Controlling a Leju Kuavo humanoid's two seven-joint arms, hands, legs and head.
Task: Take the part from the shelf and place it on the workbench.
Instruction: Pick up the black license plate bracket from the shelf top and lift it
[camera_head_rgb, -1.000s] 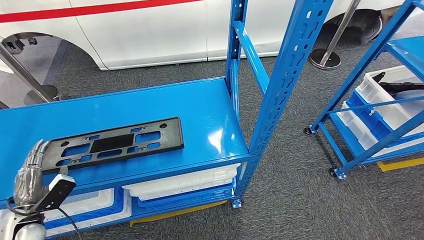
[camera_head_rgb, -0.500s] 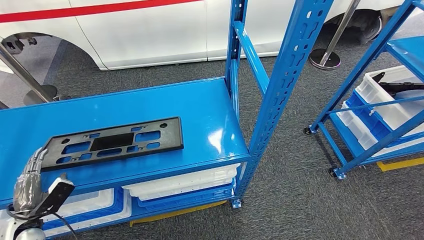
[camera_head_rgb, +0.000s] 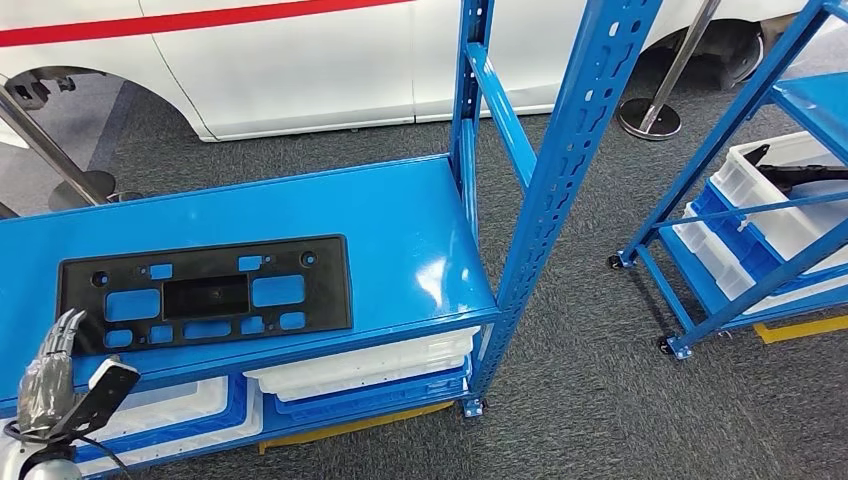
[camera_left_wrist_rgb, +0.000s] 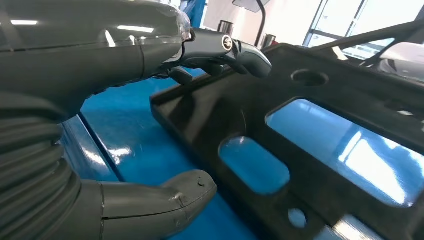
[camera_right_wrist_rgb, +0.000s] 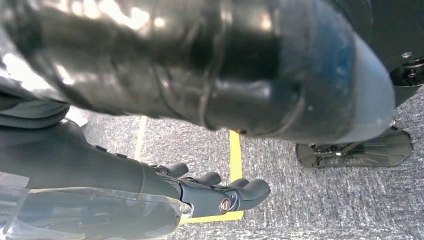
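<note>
the part (camera_head_rgb: 205, 293), a flat black plate with rectangular cut-outs, is tipped up on the blue rack's shelf, with its long side roughly parallel to the front edge. judged against the task, the placement step is still to come: the part is still on the shelf and nothing grips it. the left hand (camera_head_rgb: 45, 375) sits at the front-left corner of the shelf, just beside the near left end of the part. in the left wrist view the fingers (camera_left_wrist_rgb: 245, 50) are extended and apart from the thumb (camera_left_wrist_rgb: 165, 200), with the part's edge (camera_left_wrist_rgb: 210, 115) lying between and ahead of them; whether a fingertip touches the plate cannot be told, but no clamp is present, so the hand holds nothing. the right hand (camera_right_wrist_rgb: 215, 192) hangs low over grey carpet and a yellow floor line (camera_right_wrist_rgb: 235, 165), its fingers loosely curled with nothing in them. what remains is judged to be most of the job: grasp the part, take it off the shelf and place it on the workbench. white bins (camera_head_rgb: 360, 365) sit on the lower level under the shelf, and a second blue rack (camera_head_rgb: 760, 200) stands well apart to the right.
</note>
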